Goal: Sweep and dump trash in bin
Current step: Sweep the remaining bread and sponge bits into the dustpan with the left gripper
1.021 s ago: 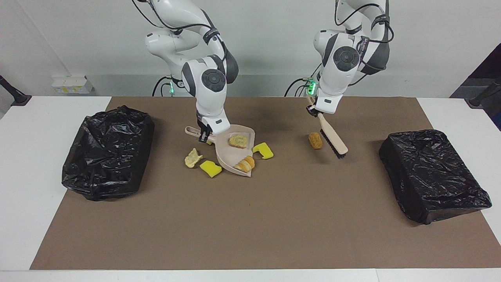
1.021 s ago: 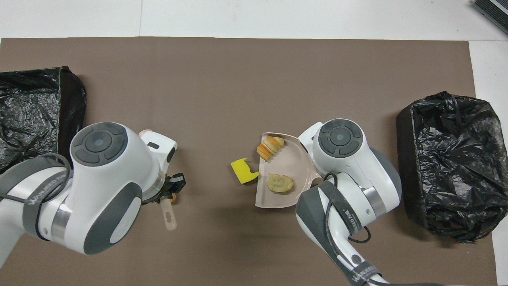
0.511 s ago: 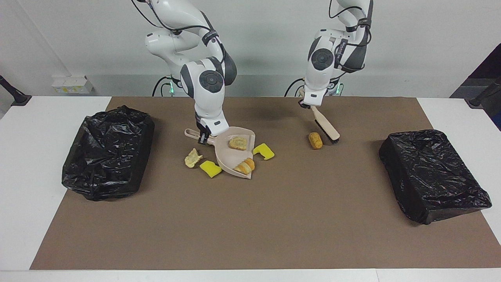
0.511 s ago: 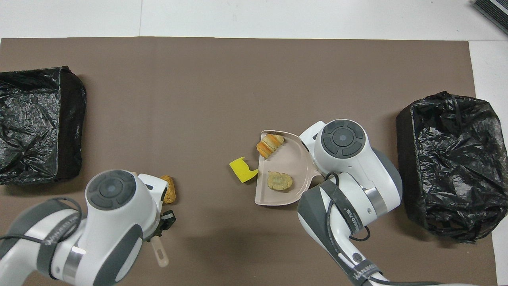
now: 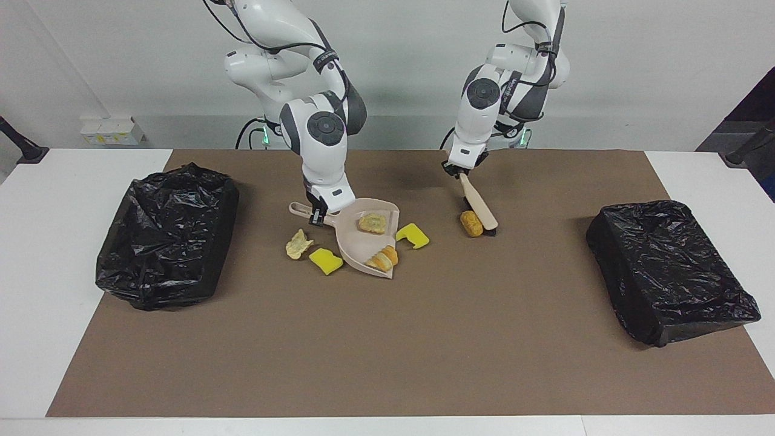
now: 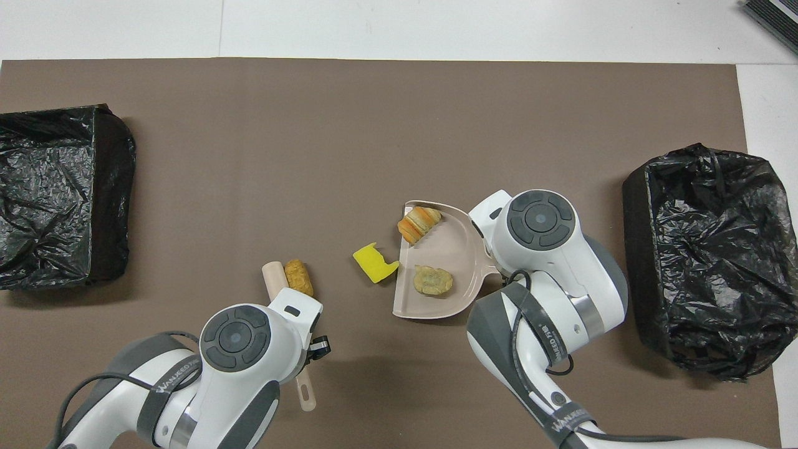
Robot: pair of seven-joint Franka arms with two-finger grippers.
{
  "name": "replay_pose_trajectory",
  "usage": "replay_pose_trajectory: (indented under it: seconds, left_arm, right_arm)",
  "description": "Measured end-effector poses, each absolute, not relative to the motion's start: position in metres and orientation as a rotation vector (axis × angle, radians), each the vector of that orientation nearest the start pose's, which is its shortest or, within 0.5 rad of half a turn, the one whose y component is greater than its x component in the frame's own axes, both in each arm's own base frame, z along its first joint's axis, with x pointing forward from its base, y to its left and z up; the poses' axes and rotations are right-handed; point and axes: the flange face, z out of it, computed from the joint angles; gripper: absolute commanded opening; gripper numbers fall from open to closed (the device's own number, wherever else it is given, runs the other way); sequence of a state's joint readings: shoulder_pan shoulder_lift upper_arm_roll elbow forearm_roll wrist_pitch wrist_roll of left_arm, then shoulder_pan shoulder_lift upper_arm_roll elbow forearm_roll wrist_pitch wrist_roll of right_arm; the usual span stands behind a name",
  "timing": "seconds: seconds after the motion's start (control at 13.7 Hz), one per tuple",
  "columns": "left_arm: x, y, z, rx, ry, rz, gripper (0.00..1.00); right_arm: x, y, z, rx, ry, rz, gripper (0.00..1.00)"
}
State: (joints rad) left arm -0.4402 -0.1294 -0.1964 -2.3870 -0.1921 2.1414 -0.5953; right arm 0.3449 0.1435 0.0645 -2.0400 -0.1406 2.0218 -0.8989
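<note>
My right gripper (image 5: 315, 215) is shut on the handle of the beige dustpan (image 5: 356, 245) (image 6: 462, 249), which rests on the brown mat. Two tan bread-like lumps of trash (image 5: 372, 223) (image 5: 382, 259) lie in the pan. A yellow sponge chunk (image 5: 413, 235) (image 6: 374, 264) sits at its mouth. Another yellow chunk (image 5: 326, 261) and a pale crumpled piece (image 5: 298, 243) lie beside the pan toward the right arm's end. My left gripper (image 5: 455, 171) is shut on the brush (image 5: 479, 210) (image 6: 273, 279), whose bristles touch a tan-orange lump (image 5: 471, 223) (image 6: 299, 277).
A bin lined with a black bag (image 5: 166, 236) (image 6: 704, 262) stands at the right arm's end of the mat. A second black-bagged bin (image 5: 669, 269) (image 6: 59, 193) stands at the left arm's end. White table borders the brown mat (image 5: 387, 339).
My left arm has swung the brush down and toward the dustpan, pushing the tan-orange lump that way. The dustpan has shifted slightly toward the left arm's end, nudging the yellow chunk at its mouth.
</note>
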Motion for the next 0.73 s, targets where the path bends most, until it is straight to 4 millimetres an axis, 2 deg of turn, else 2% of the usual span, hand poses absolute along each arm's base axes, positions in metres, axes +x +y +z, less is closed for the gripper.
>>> replay_pose_trajectory:
  seconds: [0.15,0.29,0.51,0.73]
  left_arm:
    - [0.362,-0.300,0.360,-3.201,0.006,0.267,0.00]
    - [0.348,-0.325,0.366,-3.238,0.085,0.244,0.00]
    - [0.335,-0.362,0.385,-3.295,0.171,0.224,0.00]
    - [0.311,-0.404,0.405,-3.334,0.294,0.215,0.00]
  right_arm:
    - [0.516,0.214,0.361,-2.466,-2.035,0.294,0.00]
    - [0.516,0.214,0.361,-2.466,-2.035,0.294,0.00]
    - [0.516,0.214,0.361,-2.466,-2.035,0.294,0.00]
    - [0.516,0.214,0.361,-2.466,-2.035,0.295,0.00]
